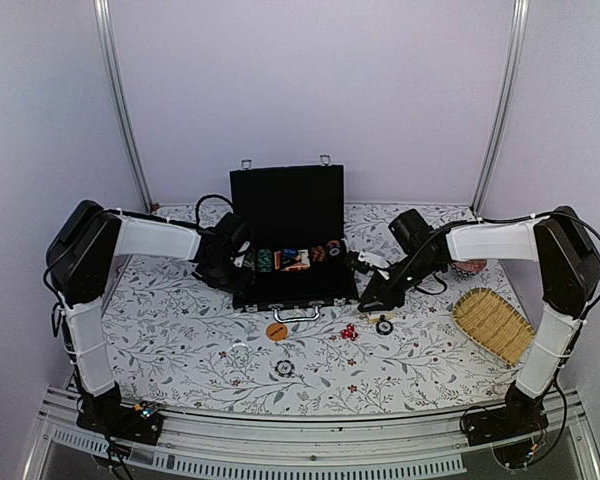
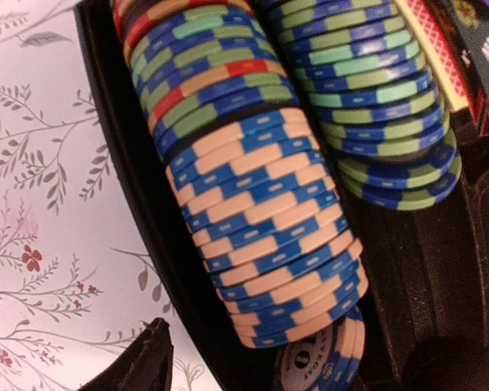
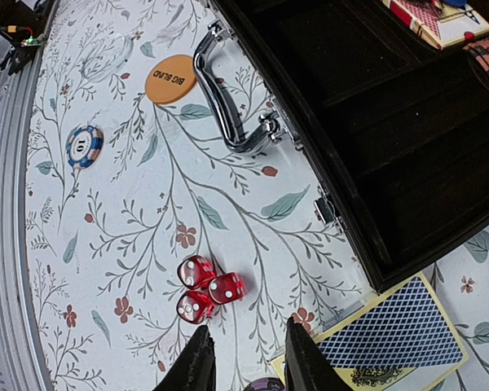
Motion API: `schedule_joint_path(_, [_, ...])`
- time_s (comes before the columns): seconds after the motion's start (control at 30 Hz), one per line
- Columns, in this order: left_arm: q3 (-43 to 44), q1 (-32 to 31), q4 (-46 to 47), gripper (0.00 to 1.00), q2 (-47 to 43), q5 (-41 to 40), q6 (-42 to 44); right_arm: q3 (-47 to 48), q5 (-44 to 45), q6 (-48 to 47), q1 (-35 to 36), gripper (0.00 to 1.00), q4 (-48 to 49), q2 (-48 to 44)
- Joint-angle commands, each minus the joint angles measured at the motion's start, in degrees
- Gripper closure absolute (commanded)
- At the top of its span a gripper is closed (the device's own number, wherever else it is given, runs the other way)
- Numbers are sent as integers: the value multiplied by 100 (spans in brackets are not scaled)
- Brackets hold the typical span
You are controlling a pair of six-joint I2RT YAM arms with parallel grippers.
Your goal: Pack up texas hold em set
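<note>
right end effector point(image 3: 247, 327): partly open, nothing between the tips, hanging just in front of the case point(image 1: 285, 205) at its right front corner
left end effector point(image 1: 230, 265): at the case's left end by the racked chips point(image 2: 269, 236), can't tell how open it is
dice point(image 3: 202, 291): three in a touching clump in front of the case. Small, hard and slick, so I'd pinch the flat faces one at a time
card point(image 3: 391, 334): flat on the desk point(image 1: 180, 340) at that same corner. Thin and bendy, probably needs sliding to lift an edge
room: open desk in front of the case, but its handle point(image 3: 228, 106) sticks out, so mind that
</note>
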Motion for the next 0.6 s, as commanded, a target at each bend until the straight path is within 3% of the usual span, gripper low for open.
schedule_joint_path(0.0, [-50,191,124,41,133,-244,135,161,-94,-55,-13,69,-71,174])
schedule_joint_path(0.23, [-142,241,417,43,62,-37,609,194,-100,-56,-9,69,-93,193])
schedule_joint_path(0.43, [91,224,-221,42,-49,439,726,193,-104,-68,-8,69,-125,195])
schedule_joint_path(0.57, [39,227,-611,42,-316,308,731,197,-126,-87,-11,69,-136,205])
